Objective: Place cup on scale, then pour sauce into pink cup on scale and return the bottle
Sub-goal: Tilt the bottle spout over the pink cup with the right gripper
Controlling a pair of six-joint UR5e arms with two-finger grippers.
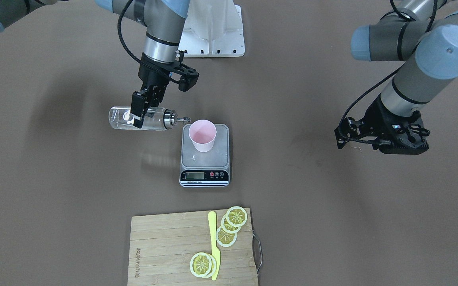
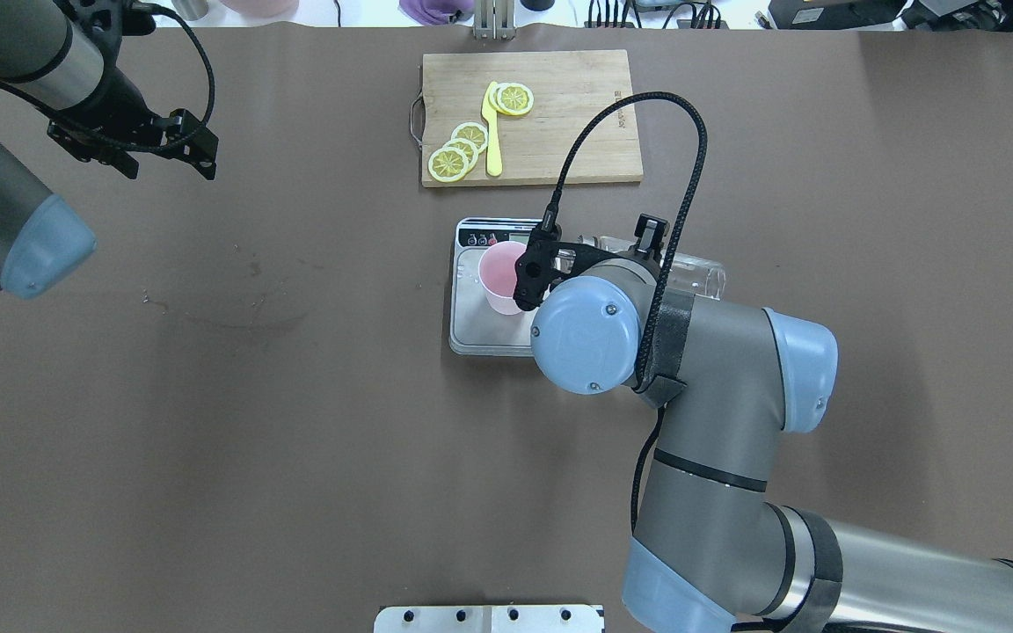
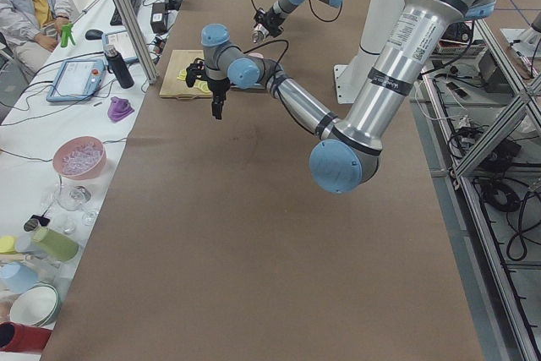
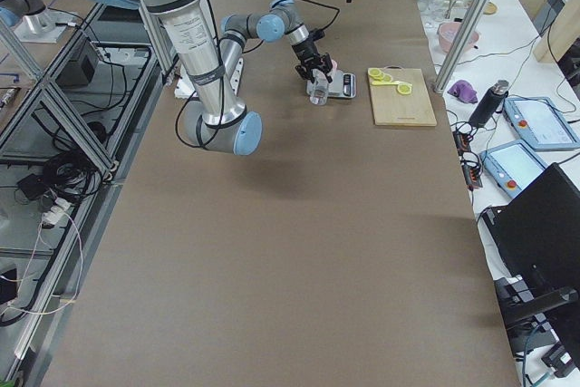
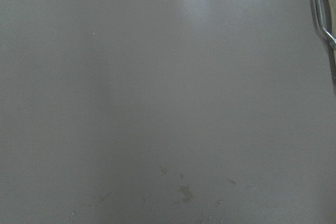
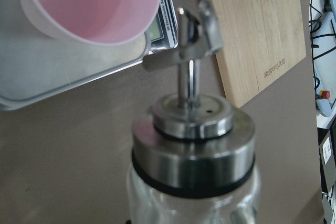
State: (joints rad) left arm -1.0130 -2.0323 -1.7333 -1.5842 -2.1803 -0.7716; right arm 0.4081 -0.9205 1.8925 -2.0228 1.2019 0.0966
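The pink cup (image 1: 202,135) stands upright on the scale (image 1: 191,157), toward its back edge. My right gripper (image 1: 137,115) is shut on the glass bottle (image 1: 119,118), holding it roughly level above the table. Its silver pourer (image 1: 184,118) points at the cup's rim and ends just short of it. Clear sauce (image 1: 122,124) lies along the bottle's lower side; I see no stream at the spout. The right wrist view shows the metal cap (image 6: 191,145) close up, with the cup (image 6: 89,3) beyond it. My left gripper (image 2: 197,145) hangs open and empty, far off to the side.
A wooden cutting board (image 1: 165,246) with lemon slices (image 1: 237,216) and a yellow knife (image 1: 213,242) lies past the scale, its metal handle (image 5: 321,14) at the edge of the left wrist view. The robot's white base plate (image 1: 217,35) is behind the scale.
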